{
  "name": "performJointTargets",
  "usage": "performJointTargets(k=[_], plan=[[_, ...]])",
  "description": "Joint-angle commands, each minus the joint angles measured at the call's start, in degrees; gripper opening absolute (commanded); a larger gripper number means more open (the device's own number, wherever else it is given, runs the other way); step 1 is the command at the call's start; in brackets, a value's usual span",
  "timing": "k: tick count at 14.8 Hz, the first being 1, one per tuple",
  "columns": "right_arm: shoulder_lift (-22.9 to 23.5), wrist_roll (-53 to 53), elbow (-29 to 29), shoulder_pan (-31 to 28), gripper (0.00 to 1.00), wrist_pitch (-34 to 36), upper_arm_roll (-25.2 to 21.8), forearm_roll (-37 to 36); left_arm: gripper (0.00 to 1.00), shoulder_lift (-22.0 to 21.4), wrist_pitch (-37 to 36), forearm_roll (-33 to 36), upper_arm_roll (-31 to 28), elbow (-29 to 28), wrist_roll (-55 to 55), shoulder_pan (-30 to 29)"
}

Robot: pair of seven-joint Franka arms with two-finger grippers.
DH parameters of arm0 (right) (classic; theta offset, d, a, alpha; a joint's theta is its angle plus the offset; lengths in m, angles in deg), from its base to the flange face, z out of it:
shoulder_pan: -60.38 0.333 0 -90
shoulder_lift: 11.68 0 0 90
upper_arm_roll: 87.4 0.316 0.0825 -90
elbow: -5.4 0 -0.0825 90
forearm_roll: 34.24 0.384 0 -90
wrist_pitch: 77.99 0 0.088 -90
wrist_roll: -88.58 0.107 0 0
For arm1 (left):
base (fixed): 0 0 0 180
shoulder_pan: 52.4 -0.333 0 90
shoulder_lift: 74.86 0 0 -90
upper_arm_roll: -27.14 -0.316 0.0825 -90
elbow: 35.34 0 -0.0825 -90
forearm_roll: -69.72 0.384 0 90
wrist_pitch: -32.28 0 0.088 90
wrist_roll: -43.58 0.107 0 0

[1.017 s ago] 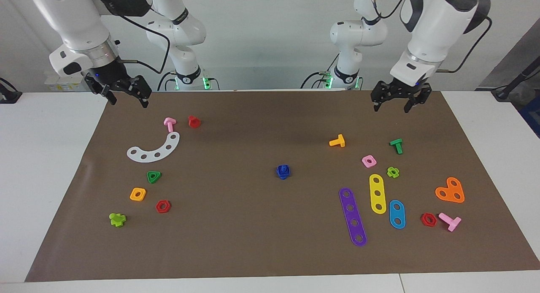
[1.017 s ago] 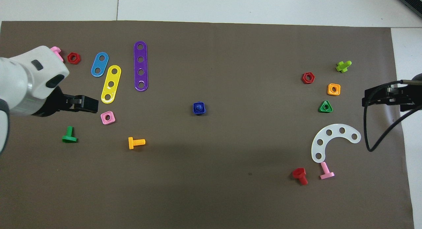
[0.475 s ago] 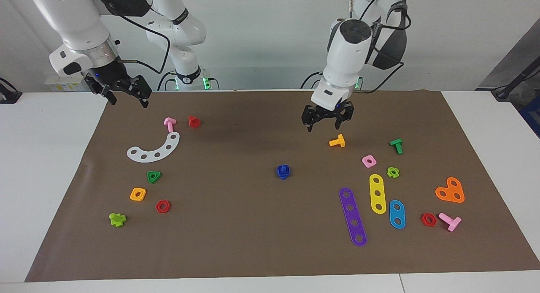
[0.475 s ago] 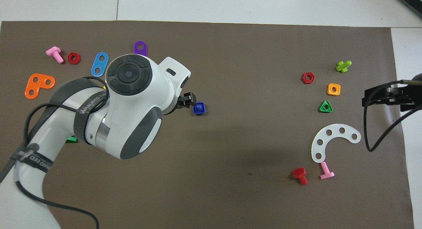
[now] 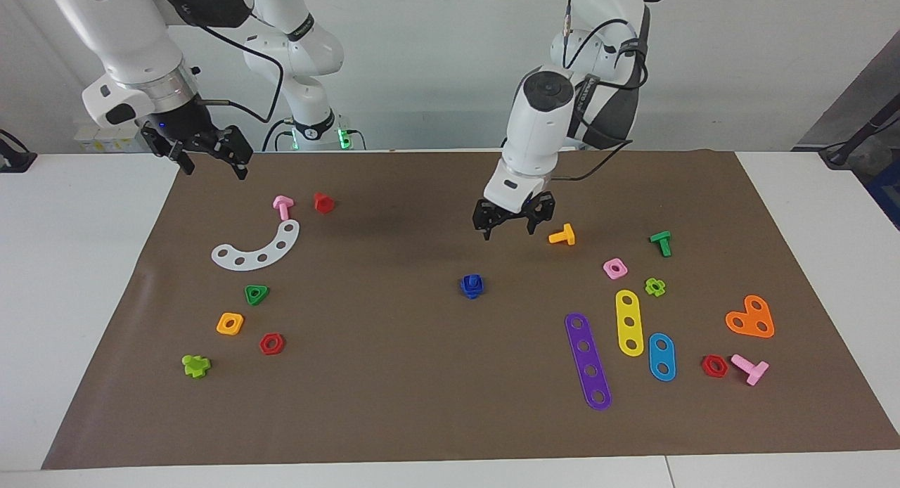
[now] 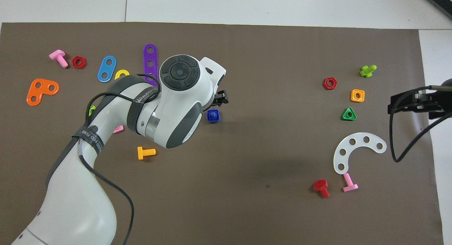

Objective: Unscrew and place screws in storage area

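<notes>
The right gripper (image 5: pixel 209 157) waits, jaws apart, over the mat edge by the white curved strip (image 5: pixel 257 248). Mid-counter, the blue screw (image 5: pixel 472 285) stands upright in its nut; the left gripper (image 5: pixel 512 224), jaws apart, hangs above, much nearer.

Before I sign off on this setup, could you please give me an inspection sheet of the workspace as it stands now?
Surface: brown mat on a white table, lying flat.
Job's things: blue screw stands in a blue nut mid-mat, not gripped; storage area holds the white curved strip and loose nuts.
Clutter: purple strip, yellow strip, orange bolt and orange plate toward the left arm's end.
Grippers: left pincer open, raised over the mat near the screw; right pincer open, waiting over the mat's corner.
Cables: black cable hangs by the right arm.
Surroundings: plain white wall.
</notes>
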Motion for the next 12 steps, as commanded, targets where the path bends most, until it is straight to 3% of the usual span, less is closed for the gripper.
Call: performJointTargets(k=[1, 5, 12], plan=[[-0.9, -1.2, 0.9, -0.3, 1.00, -0.3, 0.2, 0.1, 0.90, 1.6, 3.1, 3.3, -0.7, 0.7, -0.8, 1.2], [-0.9, -1.2, 0.9, -0.2, 1.00, -0.3, 0.2, 0.1, 0.86, 2.1, 7.8, 3.4, -0.6, -2.8, 0.8, 2.1], [-0.9, -1.2, 0.9, -0.3, 1.00, -0.3, 0.2, 0.2, 0.84, 1.1, 8.4, 3.3, -0.5, -7.3, 7.0, 3.4]])
